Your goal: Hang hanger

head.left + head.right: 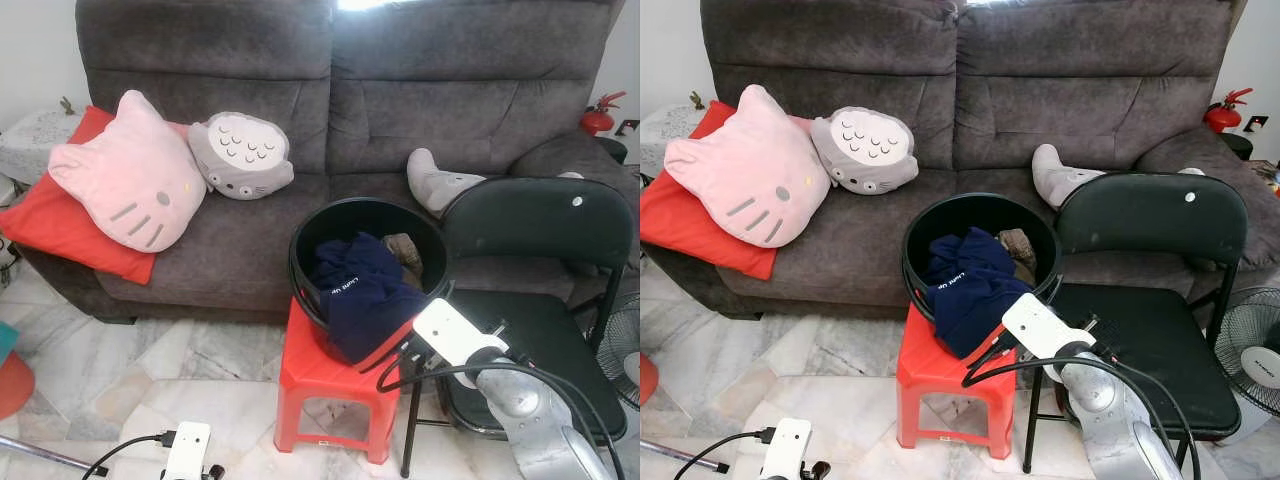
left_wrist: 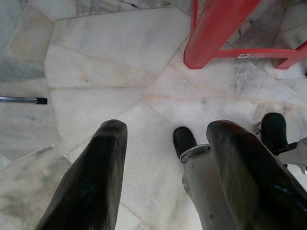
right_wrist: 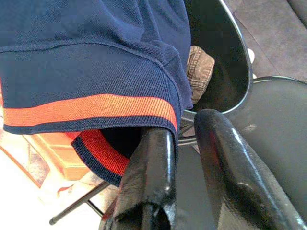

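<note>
Looking down from the head camera, you have a black bucket (image 1: pixel 365 262) at the centre of the frame, standing on a red plastic stool (image 1: pixel 325 385) on the marble floor (image 1: pixel 150 370), with a grey sofa (image 1: pixel 330 120) across the top of the picture. A navy shirt (image 1: pixel 360 295) with an orange-striped hem spills over the bucket's near rim, and a bit of brown cloth (image 3: pixel 199 72) lies deeper inside. Your right pincer (image 3: pixel 184 158) sits at the lower right, reaching from the black folding chair (image 1: pixel 545 290) toward the bucket; in its wrist view the two black fingers are slightly spread, with the shirt's hem draped right over the left one's tip only, though you cannot tell whether that finger actually touches the fabric. Your left pincer (image 2: pixel 165 158) hangs low at the bottom left, fingers spread wide and pointing at bare floor, near a leg of the stool. No hanger can be made out among the clothes, so where it lies cannot be told. On the sofa's left side rest a pink cat-face cushion (image 1: pixel 130 175) on a red cushion (image 1: pixel 55 225), with a grey round plush cushion (image 1: pixel 240 155) just beside it; a grey plush toy (image 1: pixel 440 185) lies on the seat behind the chair. A red fire extinguisher (image 1: pixel 600 115) stands at the upper right, and a fan (image 1: pixel 1250 345) shows at the right edge.
</note>
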Motion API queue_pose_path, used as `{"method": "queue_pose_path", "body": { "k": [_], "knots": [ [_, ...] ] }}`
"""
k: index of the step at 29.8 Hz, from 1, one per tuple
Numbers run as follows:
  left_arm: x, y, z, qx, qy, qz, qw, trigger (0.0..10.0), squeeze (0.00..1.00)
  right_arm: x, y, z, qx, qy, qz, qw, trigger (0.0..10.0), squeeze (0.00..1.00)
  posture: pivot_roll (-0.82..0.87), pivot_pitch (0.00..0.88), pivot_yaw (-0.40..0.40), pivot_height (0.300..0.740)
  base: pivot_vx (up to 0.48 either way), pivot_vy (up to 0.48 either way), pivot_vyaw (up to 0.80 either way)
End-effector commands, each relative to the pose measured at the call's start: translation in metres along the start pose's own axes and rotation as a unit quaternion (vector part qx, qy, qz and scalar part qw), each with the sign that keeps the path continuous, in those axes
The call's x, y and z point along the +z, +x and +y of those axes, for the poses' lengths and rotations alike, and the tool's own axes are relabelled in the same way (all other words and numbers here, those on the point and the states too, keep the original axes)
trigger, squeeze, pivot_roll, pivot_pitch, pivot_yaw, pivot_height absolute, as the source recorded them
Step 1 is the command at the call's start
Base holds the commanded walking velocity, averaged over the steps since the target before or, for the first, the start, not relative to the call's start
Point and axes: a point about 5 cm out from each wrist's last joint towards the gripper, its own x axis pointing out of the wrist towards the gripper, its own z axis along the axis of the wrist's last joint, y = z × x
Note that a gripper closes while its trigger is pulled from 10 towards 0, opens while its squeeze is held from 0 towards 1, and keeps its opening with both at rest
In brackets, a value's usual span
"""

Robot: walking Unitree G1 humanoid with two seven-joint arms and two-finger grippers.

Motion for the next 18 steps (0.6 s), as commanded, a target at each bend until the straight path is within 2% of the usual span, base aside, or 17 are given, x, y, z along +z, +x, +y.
{"method": "queue_pose_path", "body": {
  "k": [1, 2, 12, 18],
  "knots": [
    [-0.0032, -0.0006, 0.0005, 0.004, 0.0, 0.007, 1.0, 10.0, 0.0, -0.0046, 0.0003, -0.0042, -0.01, -0.001, 0.007, 1.0, 10.0, 0.2, -0.09, 0.0, 0.014, 0.74, 0.0, 0.0, 0.0],
    [-0.0031, -0.0005, 0.0005, 0.005, 0.001, 0.007, 1.0, 10.0, 0.0, -0.0056, 0.0007, -0.0046, -0.011, -0.004, 0.009, 1.0, 10.0, 0.0, -0.09, 0.0, 0.014, 0.74, 0.0, 0.0, 0.0],
    [-0.0025, -0.0004, 0.0007, 0.005, 0.002, 0.005, 1.0, 10.0, 0.0, -0.0118, 0.006, -0.009, -0.031, -0.023, 0.014, 0.999, 10.0, 0.0, -0.09, 0.0, 0.015, 0.74, 0.0, 0.0, 0.0],
    [-0.0024, -0.0004, 0.0007, 0.005, 0.002, 0.005, 1.0, 10.0, 0.0, -0.0102, 0.0076, -0.0101, -0.037, -0.036, 0.0, 0.999, 10.0, 0.0, -0.09, 0.0, 0.015, 0.74, 0.0, 0.0, 0.0]
  ]
}}
